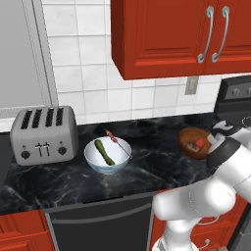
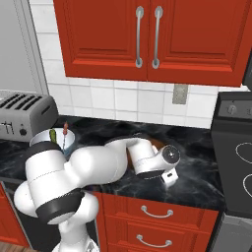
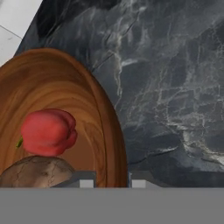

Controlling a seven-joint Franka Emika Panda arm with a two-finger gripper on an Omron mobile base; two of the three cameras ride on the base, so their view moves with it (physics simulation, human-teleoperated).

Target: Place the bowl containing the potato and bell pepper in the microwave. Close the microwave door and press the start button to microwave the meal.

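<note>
Toaster (image 1: 44, 135) sits far left on the black counter (image 1: 147, 147), then a white bowl (image 1: 107, 157), then the wooden bowl (image 1: 192, 142) by the stove (image 1: 235, 98). Inside it lie the potato (image 3: 37, 171) and bell pepper (image 3: 48, 132). The fingers (image 3: 112, 180) straddle the wooden bowl's rim, narrowed around it, one inside, one outside.

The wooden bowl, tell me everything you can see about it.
The bowl is wide, shallow and brown, with wood grain running around its inside. It sits upright on the black marbled counter, near the stove. Inside lie a red pepper and a brown-grey potato, touching each other. The end effector straddles the rim, one fingertip inside the bowl and one outside; whether it already grips the rim is unclear.
</note>
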